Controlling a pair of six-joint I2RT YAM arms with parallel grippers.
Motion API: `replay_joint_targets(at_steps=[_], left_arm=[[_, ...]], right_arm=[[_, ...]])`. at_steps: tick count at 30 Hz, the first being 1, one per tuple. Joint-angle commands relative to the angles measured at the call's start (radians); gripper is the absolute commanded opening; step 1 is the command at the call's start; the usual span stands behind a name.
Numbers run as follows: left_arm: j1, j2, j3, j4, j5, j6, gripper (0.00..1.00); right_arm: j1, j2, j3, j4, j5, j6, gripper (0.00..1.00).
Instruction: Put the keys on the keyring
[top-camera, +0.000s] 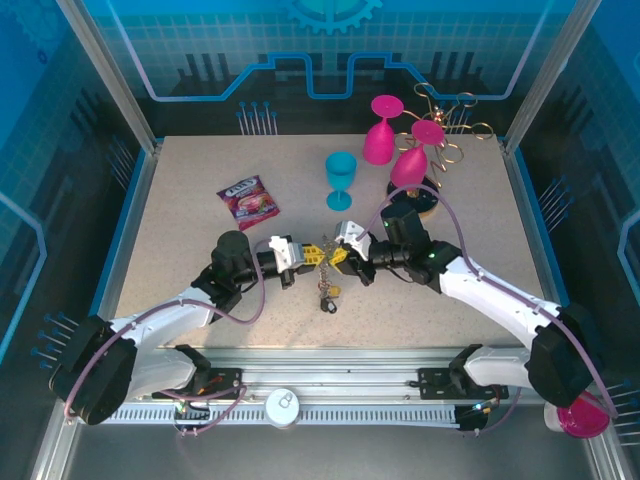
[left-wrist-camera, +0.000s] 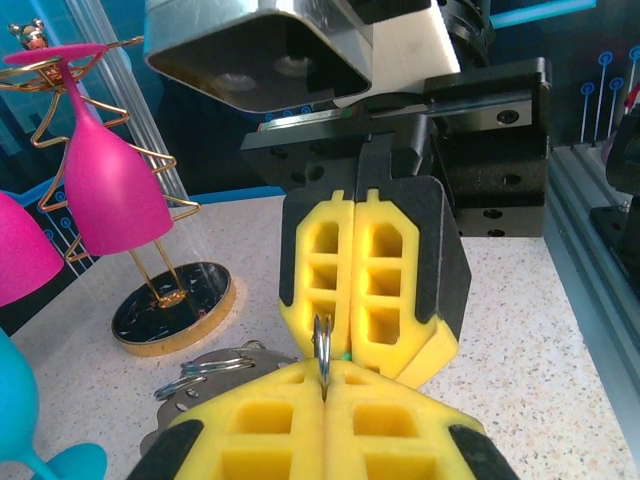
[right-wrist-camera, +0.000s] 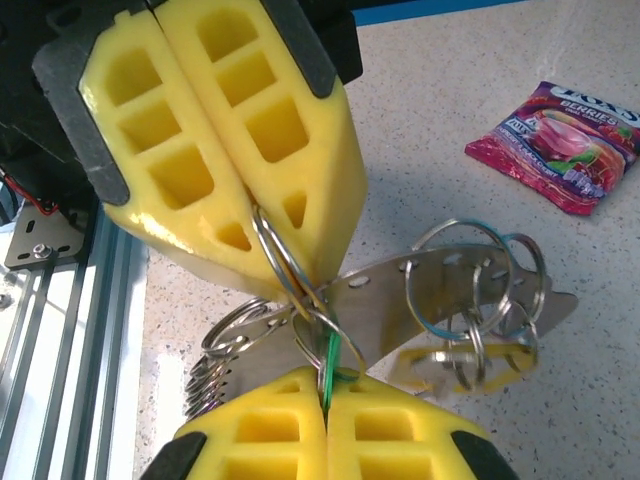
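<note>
Both arms met mid-table, claws nose to nose. L gripper was clamped tight, pads together, on the thin wire of the keyring. R gripper was pinched closed from below, a green sliver caught at its seam. Prob. the same ring, tho w/ loops overlapping that couldn't be told for sure. The keys hung beside the pinch, a long flat metal plate with several small split rings threaded through it. Whether the lowest touched the table: can't tell.

Handling, as a judgement: light, but stiff, thin & slick. Wire like that would likely swivel in foam pads, and the loose bunch would swing and pull off-centre. Best hold looked like a bare arc of ring, away from the threaded keys, laid edge-on across the pads; a key by its flat.

R wrist cam gave the holed metal plate & loops, plus the snack packet beyond. L wrist cam turned the ring edge-on, one line running between both sets of pads, w/ the pink glass on the gold rack behind. Top cam gave layout and the blue goblet, rings too small to sort.
</note>
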Motion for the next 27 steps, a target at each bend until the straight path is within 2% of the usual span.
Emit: replay_joint_targets(at_steps=[1,10,23,24,26,27], left_arm=[[-0.006,-0.004,-0.002,0.152,0.043,-0.060,0.00],[-0.006,0.012,0.002,0.163,0.078,-0.087,0.00],[-0.006,0.019,0.007,0.152,0.092,-0.093,0.00],[-0.006,0.019,0.007,0.146,0.093,-0.087,0.00],[-0.006,0.019,0.008,0.131,0.091,-0.072,0.00],[-0.006,0.017,0.006,0.127,0.089,-0.069,0.00]], right_arm=[[0.037,0.050,0.078,-0.156,0.036,-0.071,0.00],[0.068,0.117,0.208,-0.342,0.040,-0.160,0.00],[0.047,0.121,0.252,-0.483,0.045,-0.216,0.00],[0.045,0.116,0.248,-0.473,0.046,-0.206,0.02],[0.030,0.079,0.221,-0.418,0.027,-0.172,0.31],[0.021,0.059,0.201,-0.389,0.015,-0.158,0.35]])
